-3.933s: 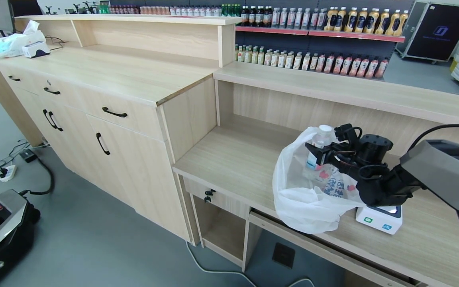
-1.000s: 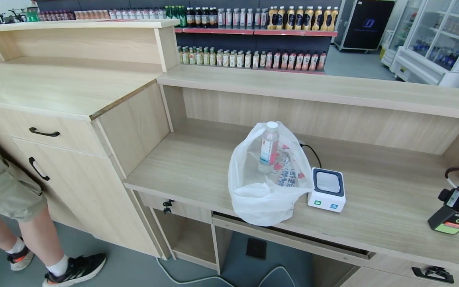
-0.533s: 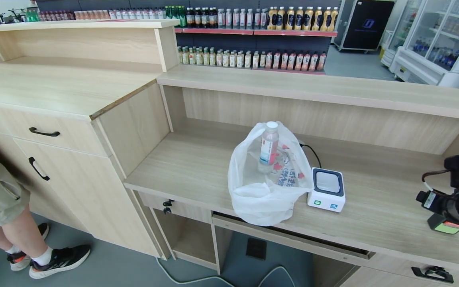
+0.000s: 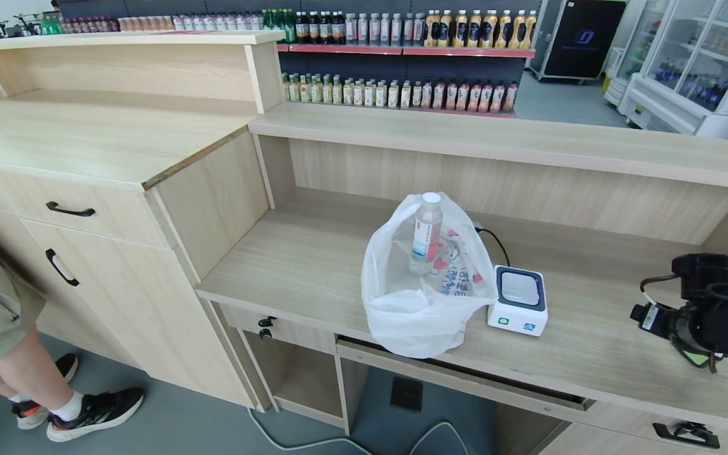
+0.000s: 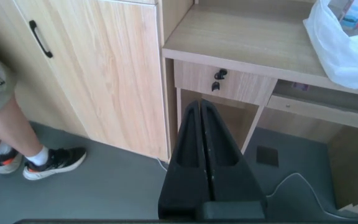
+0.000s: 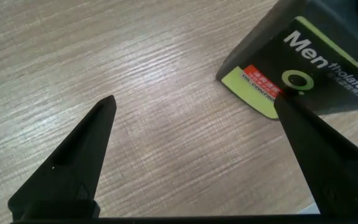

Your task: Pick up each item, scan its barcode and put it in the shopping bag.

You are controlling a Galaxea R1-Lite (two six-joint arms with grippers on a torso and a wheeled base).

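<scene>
The dark toiletry container (image 6: 316,59) with the green and red label lies flat on the wooden counter (image 4: 591,328). In the head view it is at about 4 o'clock from the white scanner (image 4: 519,302) and well apart from it. It looks like a stiff moulded plastic pack: probably light, not fragile, and smooth enough to slip under a shallow pinch. The safest hold would be across its narrower body, near the middle. That keeps the printed faces free for the scanner. No barcode shows on the face in view.

The right gripper (image 6: 194,102) hangs just above it, its fingers (image 6: 73,168) spread wide and holding nothing. Bare counter lies between them. The container sits off to one side, at the tip of one finger, and I cannot tell whether it touches.

The white shopping bag (image 4: 424,303) stands at 9 o'clock from the scanner, just beside it, mouth open. A clear bottle (image 4: 427,232) stands upright inside it.

The left gripper (image 5: 199,109) hangs low in front of the counter, pointing nearly level towards the cabinet front. Its fingers are pressed together with nothing between them.
</scene>
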